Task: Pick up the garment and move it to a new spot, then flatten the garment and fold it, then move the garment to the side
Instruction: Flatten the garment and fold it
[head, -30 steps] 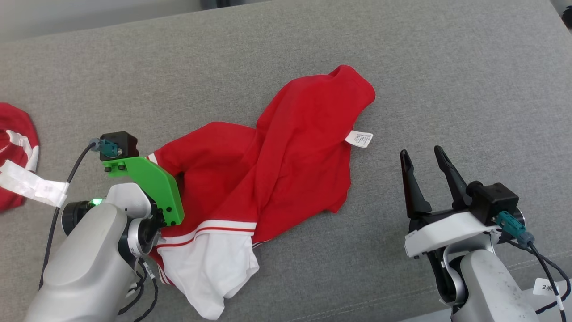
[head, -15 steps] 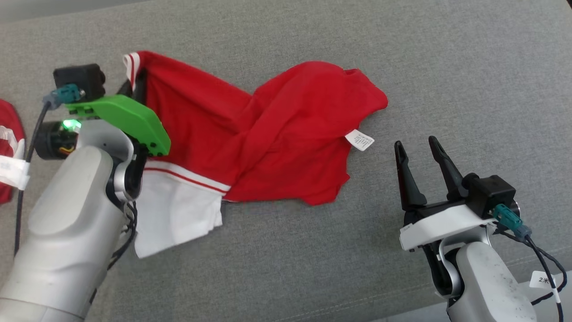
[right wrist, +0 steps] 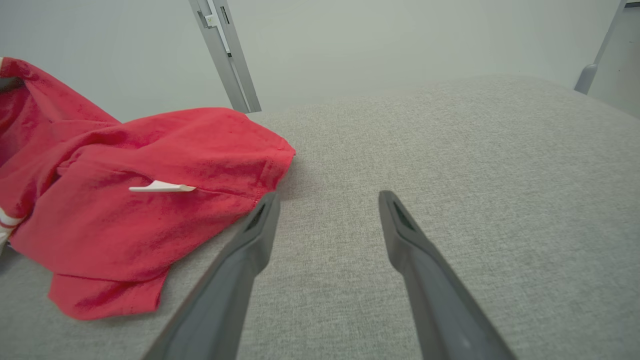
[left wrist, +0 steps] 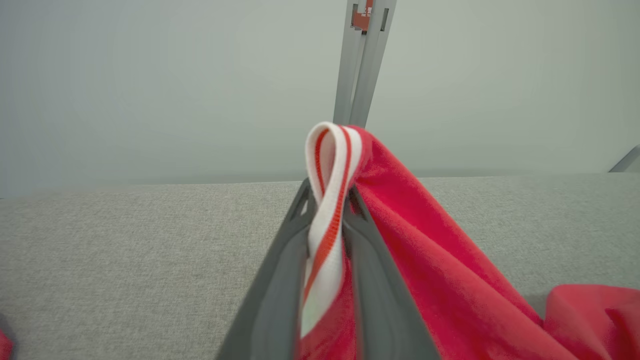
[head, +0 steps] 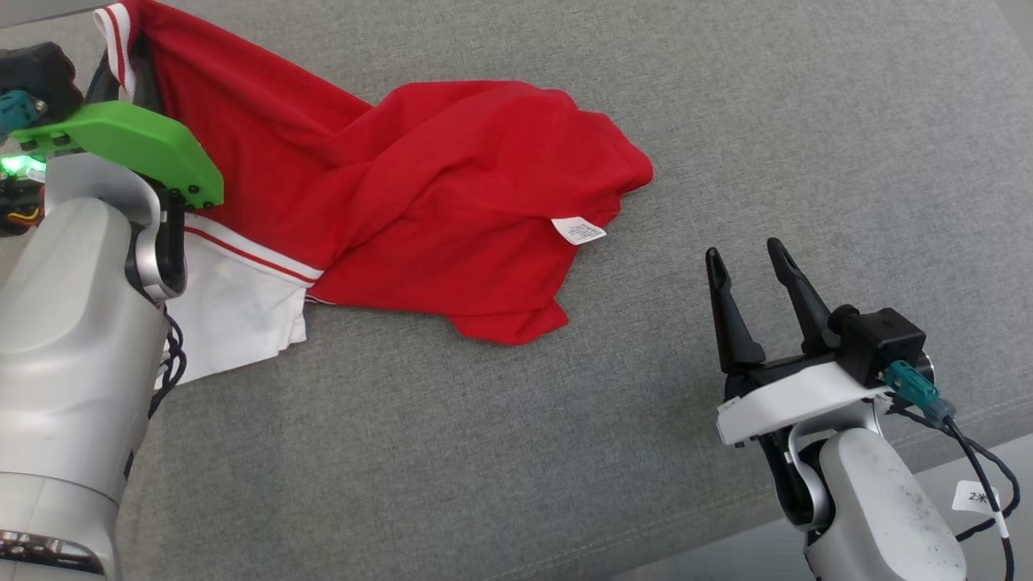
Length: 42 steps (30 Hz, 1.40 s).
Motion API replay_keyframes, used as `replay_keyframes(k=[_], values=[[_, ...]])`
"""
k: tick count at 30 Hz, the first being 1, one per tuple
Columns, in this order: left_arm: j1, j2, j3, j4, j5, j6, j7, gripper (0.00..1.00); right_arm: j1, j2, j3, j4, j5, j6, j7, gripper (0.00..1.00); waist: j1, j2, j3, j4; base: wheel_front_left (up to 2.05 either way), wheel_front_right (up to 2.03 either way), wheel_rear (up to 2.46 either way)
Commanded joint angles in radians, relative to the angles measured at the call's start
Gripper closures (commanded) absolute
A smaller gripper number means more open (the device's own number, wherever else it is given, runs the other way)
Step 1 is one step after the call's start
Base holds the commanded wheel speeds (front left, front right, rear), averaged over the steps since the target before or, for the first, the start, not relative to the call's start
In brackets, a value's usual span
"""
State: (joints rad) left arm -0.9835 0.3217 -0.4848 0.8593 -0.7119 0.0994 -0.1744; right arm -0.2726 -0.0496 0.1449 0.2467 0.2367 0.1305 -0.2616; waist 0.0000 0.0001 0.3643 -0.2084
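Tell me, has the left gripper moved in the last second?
Yes. The left gripper, shut on the garment by its striped cuff, has travelled toward the far edge of the cushion, far more than the camera's own shift, pulling it along.

Grey woven upholstery [right wrist: 475, 150] spreads flat beneath and ahead of my right gripper [right wrist: 328, 195]. Past its far edge stands a plain pale wall [right wrist: 400, 35], evenly lit. Up-left of it rises a slim grey upright [right wrist: 225, 55], possibly a metal stand.

Grey woven cushion surface [head: 726, 121], pale wall [left wrist: 150, 75] behind, slim grey metal upright [left wrist: 357, 65]
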Motion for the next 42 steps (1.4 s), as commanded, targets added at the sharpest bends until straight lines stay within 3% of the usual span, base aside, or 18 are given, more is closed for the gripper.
replay_keyframes(k=[1, 8, 16, 24, 30, 36, 42], values=[[-0.007, -0.014, 0.002, 0.014, -0.004, -0.013, -0.020, 0.00, -0.007, -0.002, -0.010, 0.000, -0.006, 0.001, -0.004, 0.00, 0.0000, -0.0001, -0.001, 0.009, 0.00, 0.00, 0.00], [0.100, -0.064, 0.020, -0.003, -0.002, -0.103, -0.089, 0.00, 0.022, -0.002, -0.042, -0.005, -0.037, 0.001, -0.003, 0.00, 0.0000, -0.0001, -0.047, 0.073, 0.00, 0.00, 0.00], [0.407, -0.133, 0.205, -0.358, 0.148, -0.106, -0.090, 0.00, 0.056, -0.002, -0.075, -0.015, -0.055, 0.000, 0.020, 0.00, 0.0000, -0.0001, -0.119, 0.151, 0.00, 0.00, 0.00], [0.717, -0.225, 0.364, -0.622, 0.334, -0.164, -0.090, 0.00, 0.087, -0.002, -0.106, -0.011, -0.060, 0.000, 0.043, 0.00, 0.0000, -0.0001, -0.177, 0.198, 0.00, 0.00, 0.00], [0.852, -0.257, 0.422, -0.670, 0.402, -0.198, -0.090, 0.00, 0.102, -0.002, -0.132, -0.005, -0.075, 0.001, 0.055, 0.00, 0.0000, -0.0001, -0.201, 0.218, 0.00, 0.00, 0.00], [0.883, -0.265, 0.442, -0.674, 0.438, -0.219, -0.090, 0.00, 0.101, -0.002, -0.157, 0.009, -0.054, 0.001, 0.065, 0.00, 0.0000, -0.0001, -0.204, 0.232, 0.00, 0.00, 0.00], [0.864, -0.269, 0.441, -0.685, 0.445, -0.226, -0.090, 0.00, 0.009, -0.003, -0.168, 0.055, 0.020, 0.000, 0.176, 0.00, 0.0000, -0.0001, -0.181, 0.242, 0.00, 0.00, 0.00]])
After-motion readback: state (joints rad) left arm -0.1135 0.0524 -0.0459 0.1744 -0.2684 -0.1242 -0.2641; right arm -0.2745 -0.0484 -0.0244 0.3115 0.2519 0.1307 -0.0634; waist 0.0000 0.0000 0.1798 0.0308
